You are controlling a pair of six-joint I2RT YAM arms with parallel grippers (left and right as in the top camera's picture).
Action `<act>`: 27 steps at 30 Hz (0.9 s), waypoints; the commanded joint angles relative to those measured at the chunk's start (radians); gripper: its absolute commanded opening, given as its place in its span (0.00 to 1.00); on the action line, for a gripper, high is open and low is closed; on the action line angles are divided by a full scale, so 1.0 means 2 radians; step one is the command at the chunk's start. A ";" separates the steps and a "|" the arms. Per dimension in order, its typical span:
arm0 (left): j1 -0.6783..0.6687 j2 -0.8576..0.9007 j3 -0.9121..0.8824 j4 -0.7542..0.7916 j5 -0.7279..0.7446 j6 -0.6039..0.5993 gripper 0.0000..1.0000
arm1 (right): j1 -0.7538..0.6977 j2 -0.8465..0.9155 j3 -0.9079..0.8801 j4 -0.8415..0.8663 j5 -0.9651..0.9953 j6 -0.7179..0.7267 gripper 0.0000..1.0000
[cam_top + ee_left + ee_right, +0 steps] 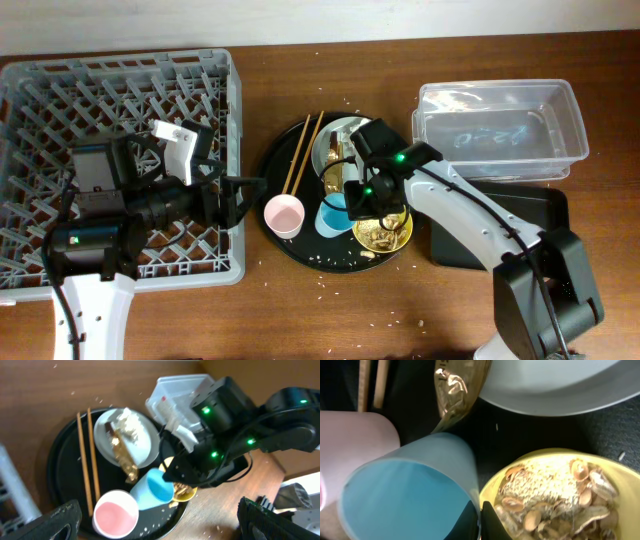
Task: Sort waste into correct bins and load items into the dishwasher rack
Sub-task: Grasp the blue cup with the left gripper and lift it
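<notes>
Right gripper [480, 522], jaws clenched on blue cup rim; yellow bowl crowding just beside, pink cup [355, 435] next. Left gripper [242, 198], jaws released, beside rack [120, 90]. Round tray [60, 470] also carries one plate [145, 445], two chopsticks [85, 460], one foil wrapper [125, 457].

We find large square grey plastic peg rack [232, 120] at left of table [300, 320]. Large round black tray [272, 170] just right of rack, at centre.

On round tray:
- pair of thin wooden chopsticks [300, 150] at left rear
- pale grey round plate [335, 140] right of chopsticks
- pink cup [284, 214] in front of chopsticks
- light blue cup [330, 217] just beside pink cup, on its right
- small yellow bowl [385, 235] right of that, at tray's right edge

Crumpled white paper napkin [127, 424] on plate. Shiny gold foil wrapper [122, 455] lies across plate rim, toward cups. Brownish food scraps [555, 490] in bowl.

Clear rectangular plastic tub [575, 130] at right rear. Shallow black rectangular tray [550, 210] just in front of tub.
</notes>
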 commanded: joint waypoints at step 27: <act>-0.119 0.013 0.013 0.185 0.369 -0.201 0.80 | -0.116 -0.206 0.097 0.023 -0.467 -0.182 0.04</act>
